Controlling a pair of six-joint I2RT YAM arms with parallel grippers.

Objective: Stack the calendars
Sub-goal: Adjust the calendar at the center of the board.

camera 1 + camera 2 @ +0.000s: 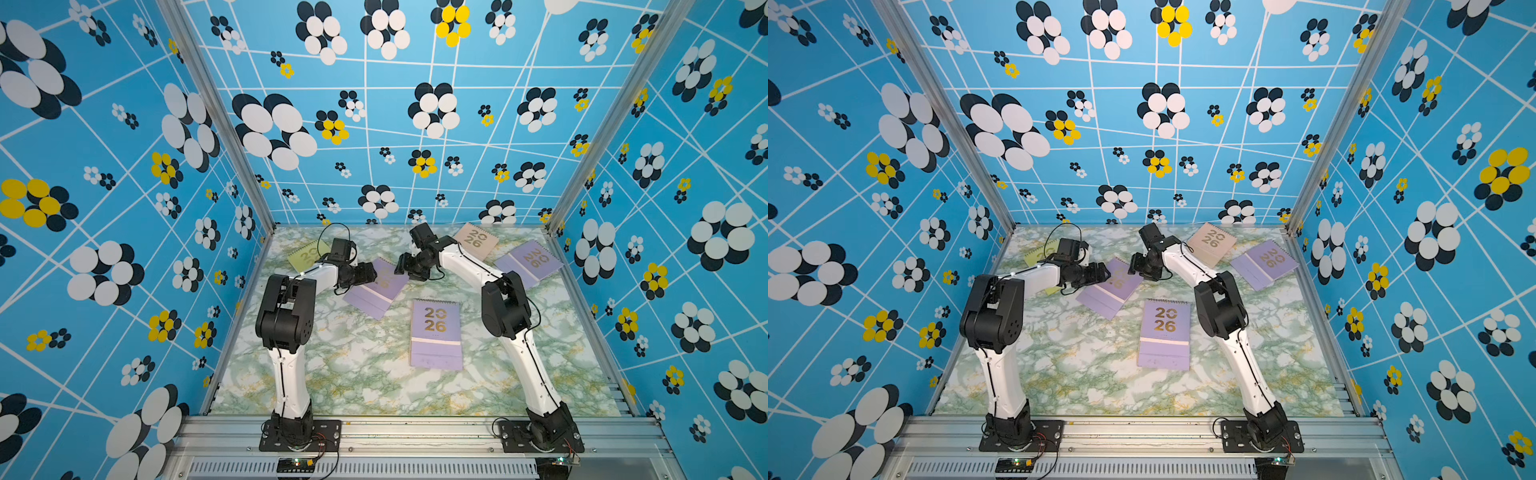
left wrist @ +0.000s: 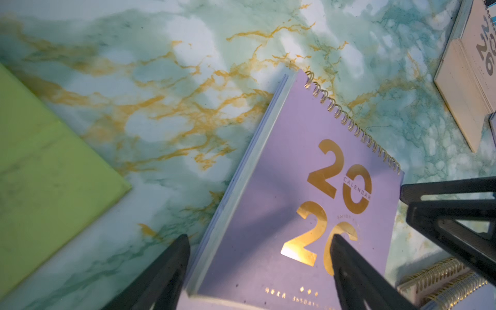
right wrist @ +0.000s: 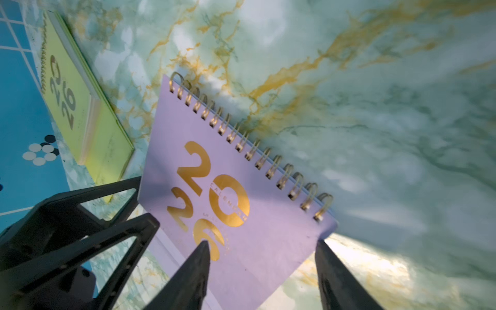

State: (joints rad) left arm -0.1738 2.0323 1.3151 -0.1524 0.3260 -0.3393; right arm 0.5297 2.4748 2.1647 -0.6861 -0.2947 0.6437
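Observation:
A lilac calendar point(image 1: 376, 291) lies askew on the marble table point(image 1: 332, 374), left of centre in both top views. My left gripper point(image 1: 369, 272) hangs open over its left side; in the left wrist view one fingertip point(image 2: 182, 241) is off the calendar's edge and the other is over the gold "2026" on the lilac calendar point(image 2: 281, 214). My right gripper point(image 1: 401, 264) stands open at its far corner, one fingertip point(image 3: 204, 247) over the lilac calendar point(image 3: 241, 214) and the other beyond its edge. Another lilac calendar point(image 1: 436, 334) lies front centre, and a third point(image 1: 530, 262) at the right.
A peach calendar point(image 1: 476, 240) lies at the back beside the right lilac one. A yellow-green calendar point(image 1: 305, 255) lies at the back left, partly under my left arm. Aluminium posts and blue flowered walls point(image 1: 124, 208) close in the table on three sides.

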